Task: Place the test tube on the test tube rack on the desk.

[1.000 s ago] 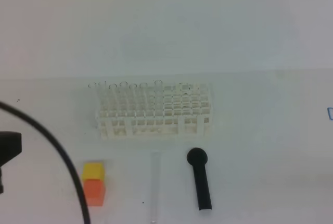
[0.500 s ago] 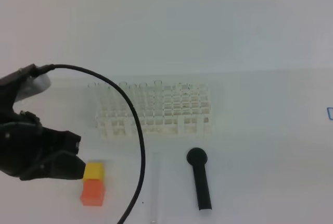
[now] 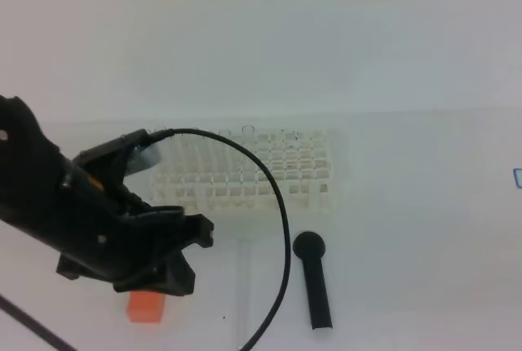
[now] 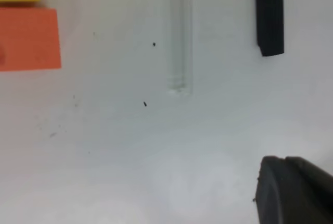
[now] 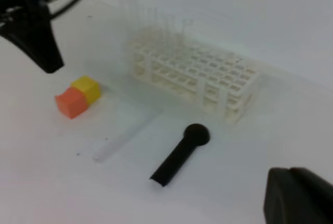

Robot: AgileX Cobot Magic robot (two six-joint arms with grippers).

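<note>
The test tube (image 3: 243, 286) lies flat on the desk (image 3: 408, 228), in front of the test tube rack (image 3: 261, 173) and left of a black round-headed stick (image 3: 314, 282). Several clear tubes stand upright along the rack's back row (image 5: 151, 15). My left gripper (image 3: 183, 257) hovers shut and holds nothing, just left of the lying tube. In the left wrist view the tube (image 4: 180, 31) runs up from its end, and the gripper (image 4: 283, 164) sits at the bottom right. The right gripper (image 5: 290, 174) is shut and holds nothing, near the desk's front right.
An orange block (image 3: 145, 306) sits by the left arm, joined to a yellow block (image 5: 86, 87). The left arm's black cable (image 3: 277, 204) loops over the rack's front and past the lying tube. A few dark specks (image 4: 154, 44) dot the desk.
The left arm has swung in from the left edge toward the middle. It now covers the yellow block and the rack's left end in the exterior view. The tube, stick and rack have not moved.
</note>
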